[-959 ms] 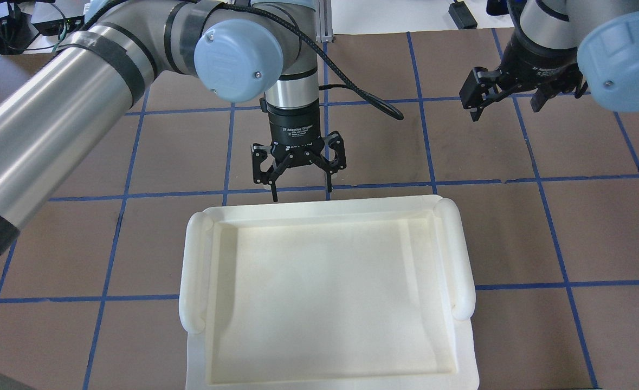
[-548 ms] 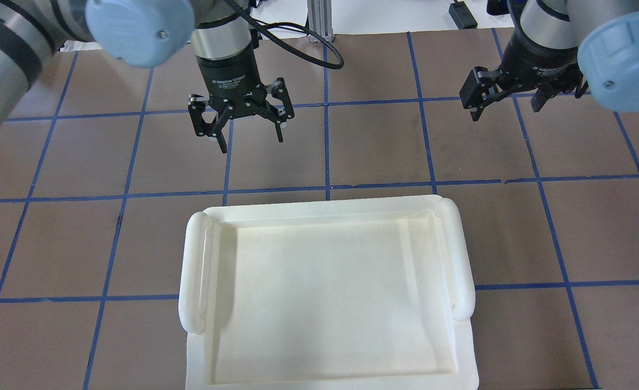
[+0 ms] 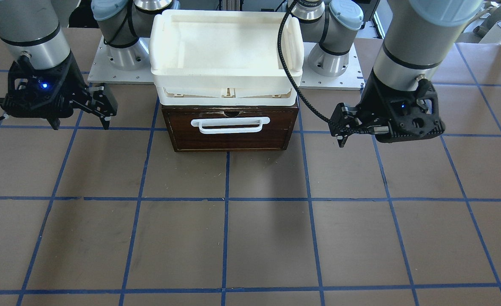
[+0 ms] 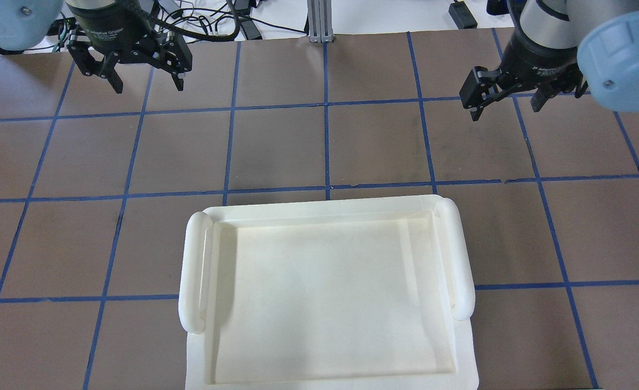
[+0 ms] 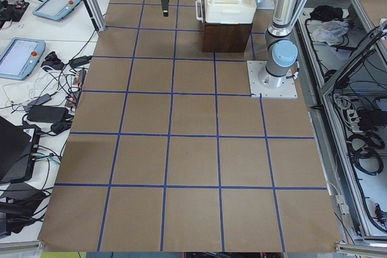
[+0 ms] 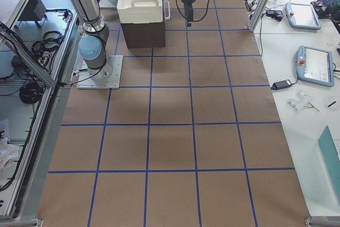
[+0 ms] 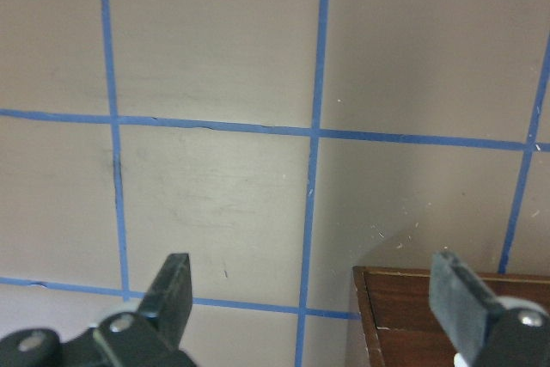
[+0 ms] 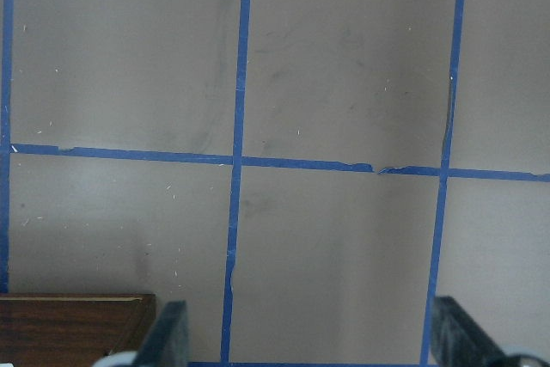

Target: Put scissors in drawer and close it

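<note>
The drawer (image 3: 229,138) has a dark brown front and a white bar handle (image 3: 230,124). It sits pushed in, flush with its dark case. The scissors are not in view anywhere. My left gripper (image 4: 148,84) is open and empty, above the mat to the left of the case; it also shows in the front-facing view (image 3: 343,138) and in the left wrist view (image 7: 314,298). My right gripper (image 4: 506,108) is open and empty on the other side; it also shows in the front-facing view (image 3: 81,124). A corner of the case (image 7: 412,315) shows between the left fingers.
A white plastic tray (image 4: 189,271) lies on top of the case and hides it from above; it also shows in the front-facing view (image 3: 161,42). The brown mat with blue tape lines (image 3: 250,238) spreads in front of the drawer. Both arm bases stand behind the case.
My left gripper has drawn back from just in front of the tray's far edge to the left side of the mat, still open. The right gripper has not moved.
</note>
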You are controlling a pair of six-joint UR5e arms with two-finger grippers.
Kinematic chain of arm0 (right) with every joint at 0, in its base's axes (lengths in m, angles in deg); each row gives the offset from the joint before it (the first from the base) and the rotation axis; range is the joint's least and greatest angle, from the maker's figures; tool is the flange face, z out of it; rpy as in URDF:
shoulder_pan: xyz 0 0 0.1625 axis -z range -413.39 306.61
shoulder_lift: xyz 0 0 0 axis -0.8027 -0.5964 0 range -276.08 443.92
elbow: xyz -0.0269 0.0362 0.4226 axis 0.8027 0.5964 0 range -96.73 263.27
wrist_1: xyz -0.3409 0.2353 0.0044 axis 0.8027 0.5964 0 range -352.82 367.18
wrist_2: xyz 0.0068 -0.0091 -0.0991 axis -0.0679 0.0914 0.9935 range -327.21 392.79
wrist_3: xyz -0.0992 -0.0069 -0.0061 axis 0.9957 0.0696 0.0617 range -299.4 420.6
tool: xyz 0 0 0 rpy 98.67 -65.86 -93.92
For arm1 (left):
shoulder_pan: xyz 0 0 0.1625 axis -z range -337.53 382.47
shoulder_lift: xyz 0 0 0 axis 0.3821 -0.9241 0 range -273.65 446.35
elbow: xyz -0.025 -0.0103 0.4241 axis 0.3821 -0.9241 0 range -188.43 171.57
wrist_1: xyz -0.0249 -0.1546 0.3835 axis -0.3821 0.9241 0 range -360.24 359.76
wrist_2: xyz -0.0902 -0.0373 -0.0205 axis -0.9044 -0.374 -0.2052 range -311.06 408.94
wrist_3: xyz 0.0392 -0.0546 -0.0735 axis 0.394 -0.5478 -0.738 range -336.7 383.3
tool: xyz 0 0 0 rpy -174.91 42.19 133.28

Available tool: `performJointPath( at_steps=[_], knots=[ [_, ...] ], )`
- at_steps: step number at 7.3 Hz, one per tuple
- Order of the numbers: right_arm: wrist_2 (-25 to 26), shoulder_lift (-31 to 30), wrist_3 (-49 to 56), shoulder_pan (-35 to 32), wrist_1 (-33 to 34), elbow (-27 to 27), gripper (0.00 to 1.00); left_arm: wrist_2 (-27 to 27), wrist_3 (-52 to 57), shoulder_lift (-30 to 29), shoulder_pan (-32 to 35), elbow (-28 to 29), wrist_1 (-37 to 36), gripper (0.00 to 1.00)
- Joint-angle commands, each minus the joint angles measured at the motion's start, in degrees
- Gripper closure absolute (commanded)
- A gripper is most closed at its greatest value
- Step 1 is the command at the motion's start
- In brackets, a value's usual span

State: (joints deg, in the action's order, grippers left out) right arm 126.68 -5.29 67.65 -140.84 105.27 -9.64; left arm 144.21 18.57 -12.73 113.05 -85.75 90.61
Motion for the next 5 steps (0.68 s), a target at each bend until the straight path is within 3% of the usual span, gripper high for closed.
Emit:
performJointPath(
  at_steps=[1, 4, 5],
  knots=[
    [-0.2, 0.0, -0.1, 0.0, 0.0, -0.1, 0.0, -5.1, 0.3, 2.9, 0.2, -0.8, -0.6, 0.0],
    [-2.0, -0.5, -0.4, -0.4, -0.4, 0.1, 0.0, -4.8, 0.2, 4.5, 1.1, -2.3, -0.2, 0.0],
    [-7.3, -0.5, 0.2, -0.4, -1.7, 0.6, 0.0, -5.1, 0.2, 4.4, 1.2, -2.5, -0.1, 0.0]
  ],
)
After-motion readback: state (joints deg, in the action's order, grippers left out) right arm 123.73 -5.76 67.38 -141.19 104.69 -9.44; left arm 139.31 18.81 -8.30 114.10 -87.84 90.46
